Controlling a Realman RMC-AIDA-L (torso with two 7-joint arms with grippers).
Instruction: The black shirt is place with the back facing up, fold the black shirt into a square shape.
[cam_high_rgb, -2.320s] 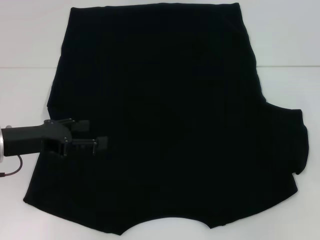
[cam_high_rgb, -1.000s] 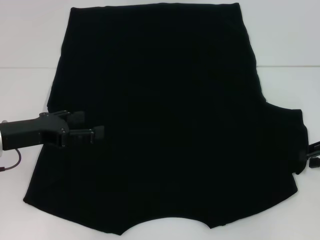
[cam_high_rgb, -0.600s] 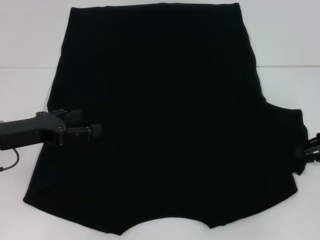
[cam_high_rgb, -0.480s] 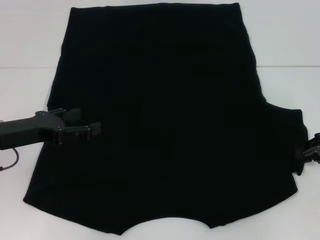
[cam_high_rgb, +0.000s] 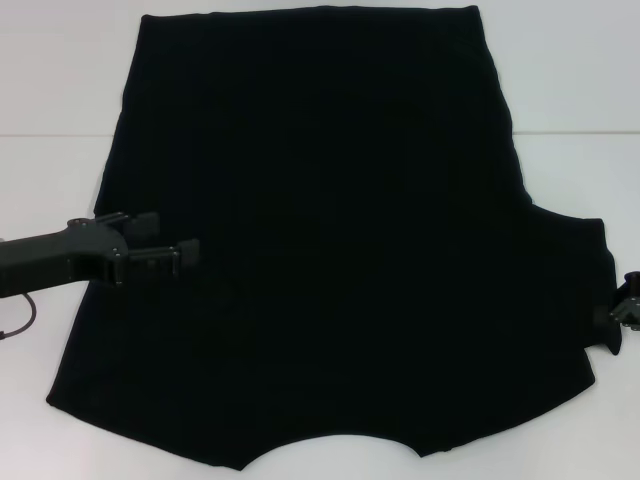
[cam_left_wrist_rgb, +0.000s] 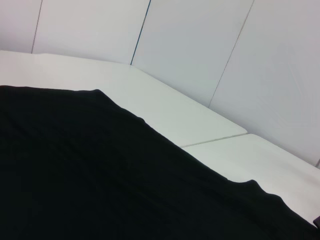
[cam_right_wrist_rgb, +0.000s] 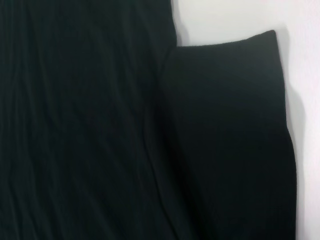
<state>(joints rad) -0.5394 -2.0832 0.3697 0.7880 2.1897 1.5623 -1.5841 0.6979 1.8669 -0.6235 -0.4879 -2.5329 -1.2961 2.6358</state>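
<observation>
My right claw (cam_high_rgb: 628, 308) barely shows at the right edge of the head view, cut off by the frame beside the shirt's right sleeve, and it is closed. Neither wrist view shows my own fingers. The near side of the large plain matte black soft-fabric T-shirt (cam_high_rgb: 330, 240) runs along the bottom of the head view around its curved neckline, and the dark cloth hides most of its folds.

The shirt lies spread flat on the white counter (cam_high_rgb: 50, 180), filling most of it. My left claw (cam_high_rgb: 165, 237) reaches in from the left over the shirt's left edge, its two black fingers (cam_high_rgb: 185, 254) parted with nothing between them; whether they touch the cloth I cannot make out. In the right wrist view the short sleeve (cam_right_wrist_rgb: 235, 125) lies flat against the counter beside the shirt's body.
</observation>
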